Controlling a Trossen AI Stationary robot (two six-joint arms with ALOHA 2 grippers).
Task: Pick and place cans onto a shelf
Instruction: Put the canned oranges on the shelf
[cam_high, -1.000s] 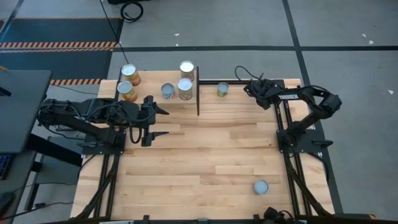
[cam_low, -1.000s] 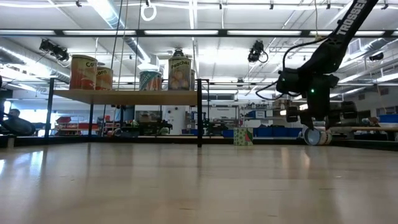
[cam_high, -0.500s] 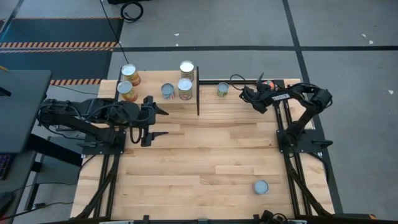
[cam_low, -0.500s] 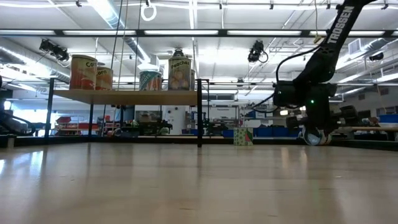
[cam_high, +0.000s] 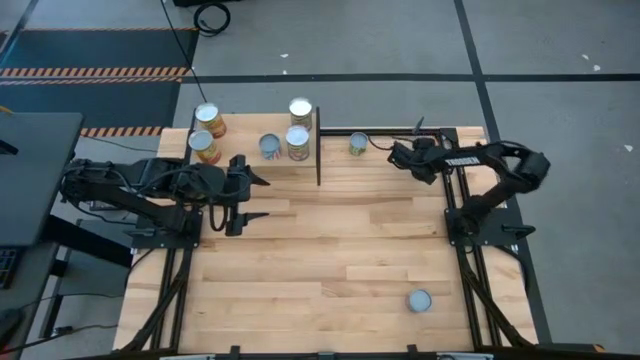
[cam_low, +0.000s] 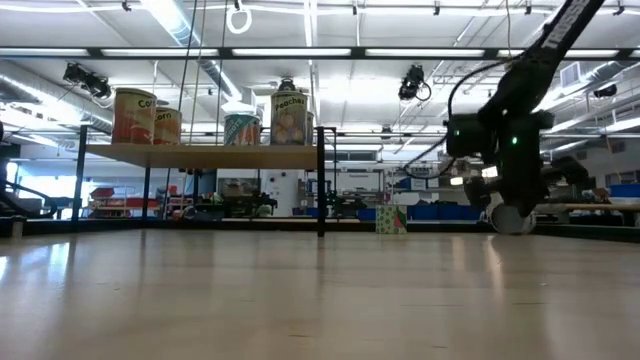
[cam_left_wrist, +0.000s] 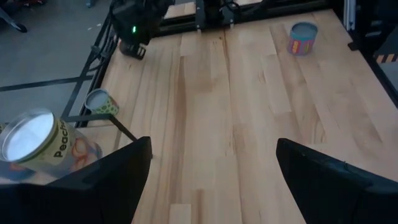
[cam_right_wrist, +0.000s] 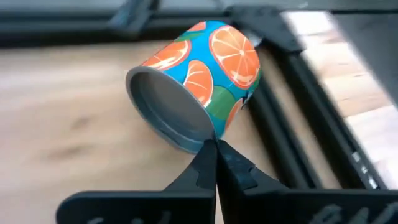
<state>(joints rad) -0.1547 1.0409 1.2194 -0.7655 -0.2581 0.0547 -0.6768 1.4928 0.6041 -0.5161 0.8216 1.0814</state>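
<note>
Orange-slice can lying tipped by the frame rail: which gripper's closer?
Right. The right gripper is shut just in front of the orange-slice can; the left gripper waits open across the table, near the shelf.

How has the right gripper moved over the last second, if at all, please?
Yes. In the high view, the right gripper has shifted slightly down the picture.

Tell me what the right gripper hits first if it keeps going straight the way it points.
Most likely the tipped blue can with orange slices, lying on its side just ahead of the right gripper, whose jaws are shut. Whether they already touch is unclear.
</note>
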